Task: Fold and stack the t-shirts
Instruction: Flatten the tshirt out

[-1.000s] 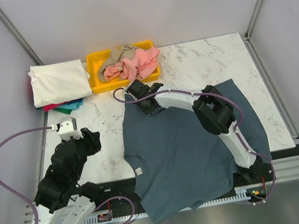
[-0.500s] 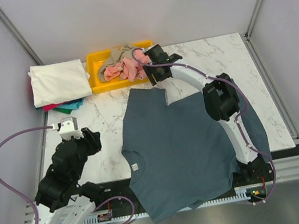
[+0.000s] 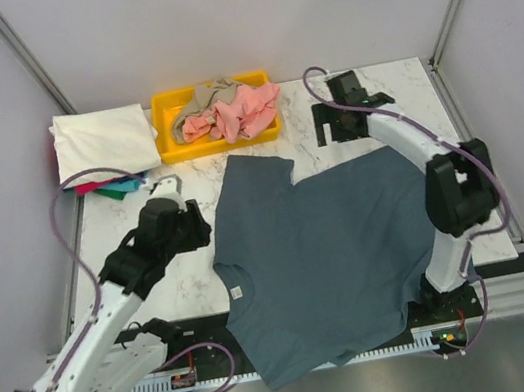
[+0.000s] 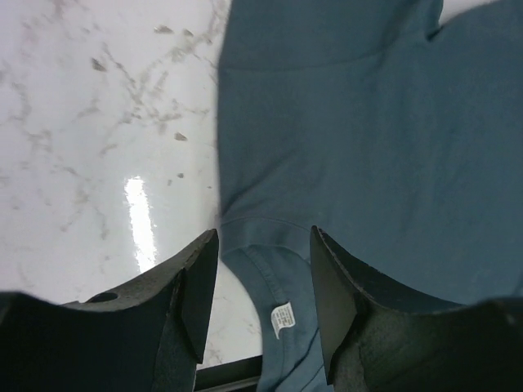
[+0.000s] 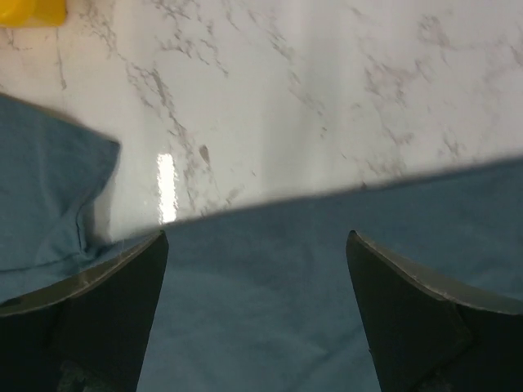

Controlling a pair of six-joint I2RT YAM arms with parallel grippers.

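Step in hand looks like flattening, no fold made yet. The slate-blue shirt (image 3: 323,256) is spread sideways on the table (image 3: 376,95), collar (image 4: 253,245) to the left, and its near side droops over the table's near edge.

The left gripper (image 4: 261,286) hangs well above the bare table left of the shirt. Jaws are partly open with nothing in them.

Farther back, the right gripper (image 5: 255,253) hovers over the shirt's far edge, to the right of the far-left sleeve (image 3: 258,171). Jaws are spread wide and empty.

My guess for the next move: both go down and pinch an edge, then either drag the shirt farther onto the table or flip one side over. It needs a clean grab of one layer only.

Far left is the stack, with the cream-white shirt (image 3: 102,143) on top. The yellow bin (image 3: 164,122) holds the salmon-pink shirt (image 3: 242,110) and the tan shirt (image 3: 209,94), both crumpled.
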